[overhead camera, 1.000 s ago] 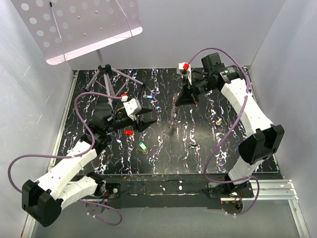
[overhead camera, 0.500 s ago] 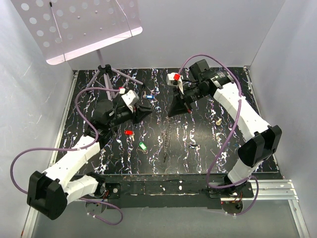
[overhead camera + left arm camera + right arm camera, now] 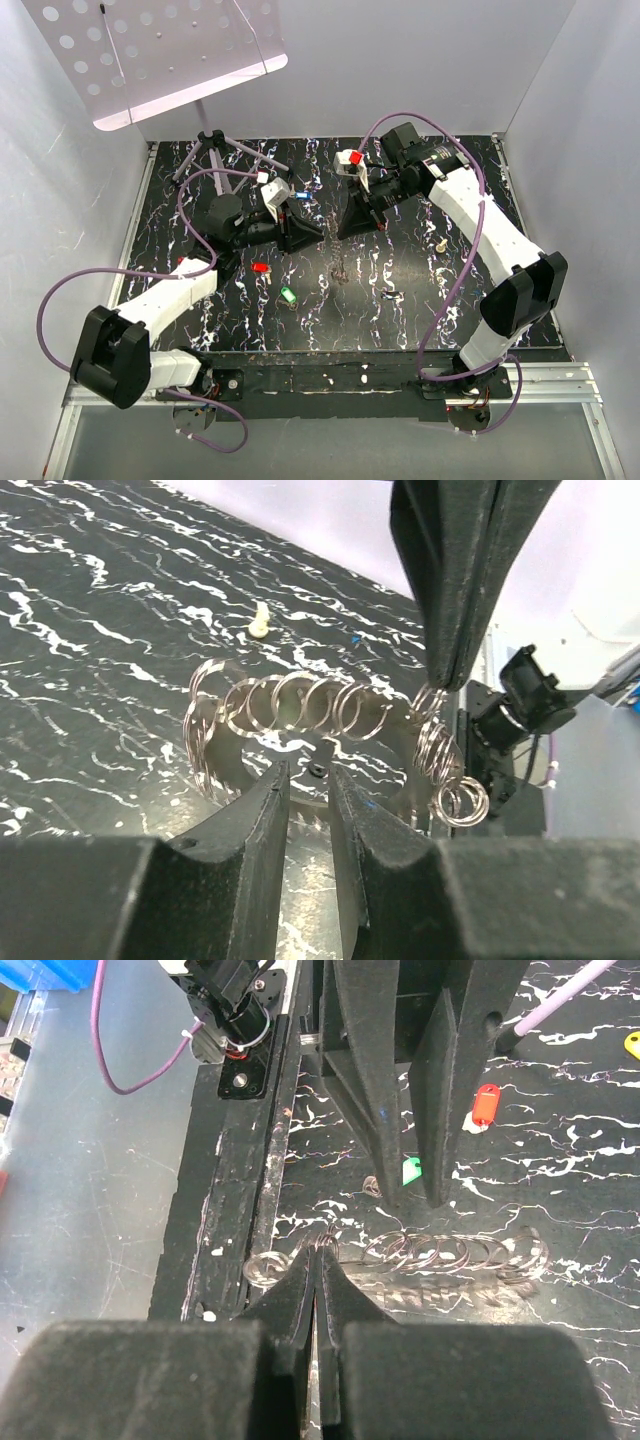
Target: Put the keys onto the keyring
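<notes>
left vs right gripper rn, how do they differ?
Jaws: the right gripper is shut, pinching the keyring; the left gripper shows a narrow gap between its fingers.
Hold: the right clearly grips; whether the left clamps the keyring is unclear.
Place: the right is near one end of the keyring, the left nearer its middle.
Shared: both meet at the keyring, tips facing each other.

our left gripper has stayed to the right of the red key, and its tips now sit just beside our right gripper. the right gripper has drawn closer to the red key. the keyring, earlier dangling beneath it, now stretches between both.
</notes>
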`<state>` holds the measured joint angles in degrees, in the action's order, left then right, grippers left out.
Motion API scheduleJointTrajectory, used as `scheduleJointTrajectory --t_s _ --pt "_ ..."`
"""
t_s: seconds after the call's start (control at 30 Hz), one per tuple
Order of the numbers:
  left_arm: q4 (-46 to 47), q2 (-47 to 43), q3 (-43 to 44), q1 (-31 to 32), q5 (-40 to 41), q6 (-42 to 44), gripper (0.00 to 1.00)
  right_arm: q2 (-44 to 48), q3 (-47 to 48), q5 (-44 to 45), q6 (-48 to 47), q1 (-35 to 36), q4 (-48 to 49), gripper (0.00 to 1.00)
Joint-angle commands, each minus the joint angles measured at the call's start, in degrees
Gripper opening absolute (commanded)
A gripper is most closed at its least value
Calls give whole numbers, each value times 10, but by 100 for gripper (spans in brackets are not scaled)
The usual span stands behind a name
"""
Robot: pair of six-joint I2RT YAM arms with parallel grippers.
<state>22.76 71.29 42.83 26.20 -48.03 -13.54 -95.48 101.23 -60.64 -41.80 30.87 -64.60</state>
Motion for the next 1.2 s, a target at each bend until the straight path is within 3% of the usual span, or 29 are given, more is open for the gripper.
scheduleJointTrajectory --t_s 0.0,1.17 --pt "43 8 18 -2 -60 -39 24 15 6 -28 -1 3 1 1" --pt "176 44 6 3 -151 -152 32 -5 8 -45 18 2 10 1"
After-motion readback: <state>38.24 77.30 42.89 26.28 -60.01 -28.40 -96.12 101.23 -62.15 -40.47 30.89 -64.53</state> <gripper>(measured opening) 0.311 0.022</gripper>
